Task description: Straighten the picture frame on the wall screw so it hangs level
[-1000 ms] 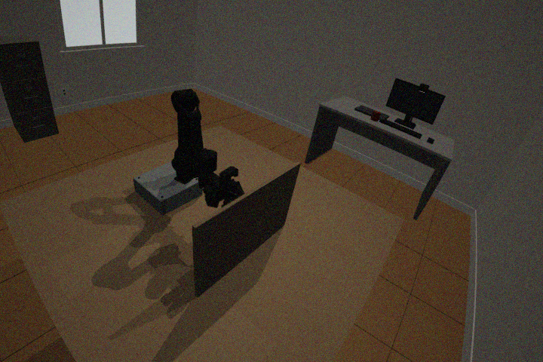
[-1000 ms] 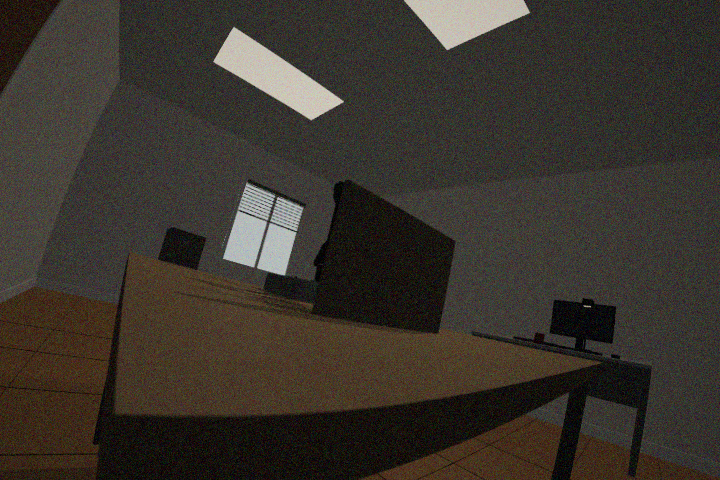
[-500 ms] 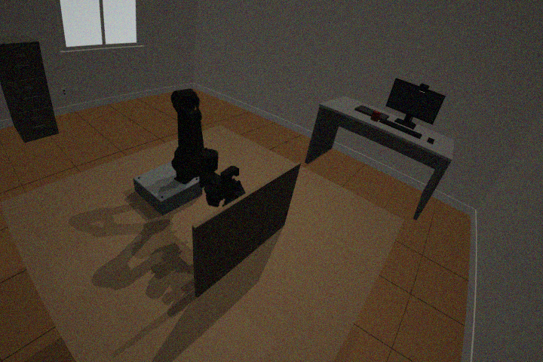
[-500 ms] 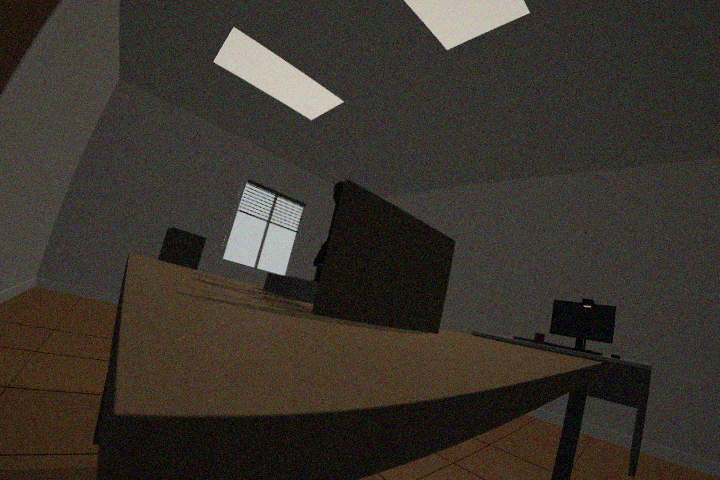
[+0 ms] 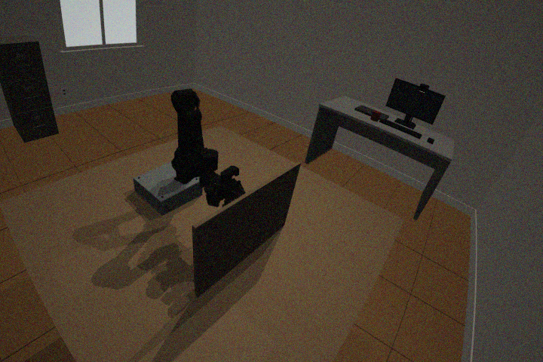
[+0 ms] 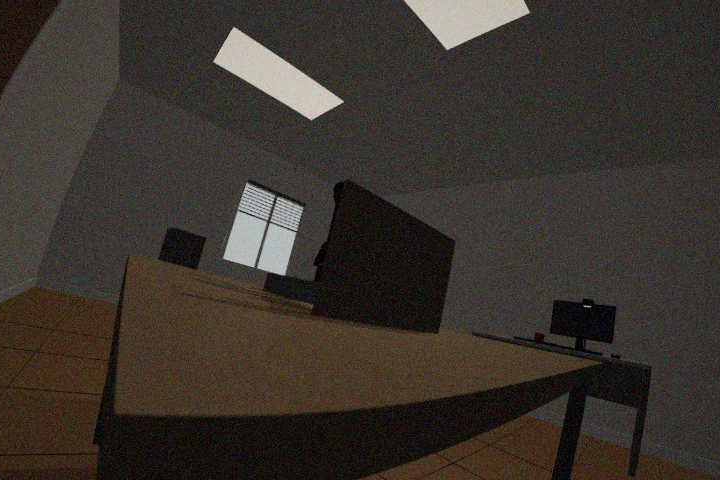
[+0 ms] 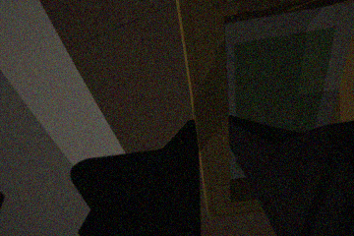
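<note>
A desk point(image 5: 445, 142) point(image 6: 616, 387) carries a monitor point(image 5: 415, 101) point(image 6: 583, 321), a red mug point(image 5: 375, 115) point(image 6: 538, 337) and a keyboard point(image 5: 400, 127); a dark cabinet point(image 5: 24, 89) point(image 6: 182, 247) stands near the window point(image 5: 82, 23) point(image 6: 242, 237)

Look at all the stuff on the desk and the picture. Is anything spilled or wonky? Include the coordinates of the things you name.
I see no spill around the red mug point(image 5: 375, 115) point(image 6: 538, 337) on the desk point(image 5: 440, 149) point(image 6: 618, 384). I cannot tell if the picture frame point(image 7: 213, 98) is wonky: the wrist view is tilted and shows only part of it.
</note>
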You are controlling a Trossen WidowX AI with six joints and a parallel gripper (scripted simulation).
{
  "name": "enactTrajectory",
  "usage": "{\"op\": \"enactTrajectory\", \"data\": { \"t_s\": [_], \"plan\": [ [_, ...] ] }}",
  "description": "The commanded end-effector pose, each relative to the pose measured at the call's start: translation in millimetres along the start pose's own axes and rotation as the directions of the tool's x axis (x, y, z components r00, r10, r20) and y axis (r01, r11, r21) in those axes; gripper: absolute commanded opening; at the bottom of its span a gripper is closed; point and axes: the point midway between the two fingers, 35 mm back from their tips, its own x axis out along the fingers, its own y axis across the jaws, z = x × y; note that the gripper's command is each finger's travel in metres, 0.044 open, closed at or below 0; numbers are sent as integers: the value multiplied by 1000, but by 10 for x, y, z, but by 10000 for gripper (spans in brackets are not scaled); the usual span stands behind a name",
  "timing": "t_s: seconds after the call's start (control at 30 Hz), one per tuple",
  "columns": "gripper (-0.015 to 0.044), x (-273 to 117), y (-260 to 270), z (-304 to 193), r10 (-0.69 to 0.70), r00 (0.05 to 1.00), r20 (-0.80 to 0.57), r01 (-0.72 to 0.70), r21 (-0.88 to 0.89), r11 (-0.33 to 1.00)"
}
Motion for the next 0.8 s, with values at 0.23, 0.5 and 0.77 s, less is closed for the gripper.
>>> {"op": "enactTrajectory", "data": {
  "t_s": [0.23, 0.5, 0.77],
  "plan": [
    [0, 0, 19, 0, 15, 1000, 1, -15, -1, 1000],
    [0, 1, -8, -1, 15, 1000, 1, -15, -1, 1000],
    [0, 1, -35, -2, 15, 1000, 1, -15, -1, 1000]
  ]
}}
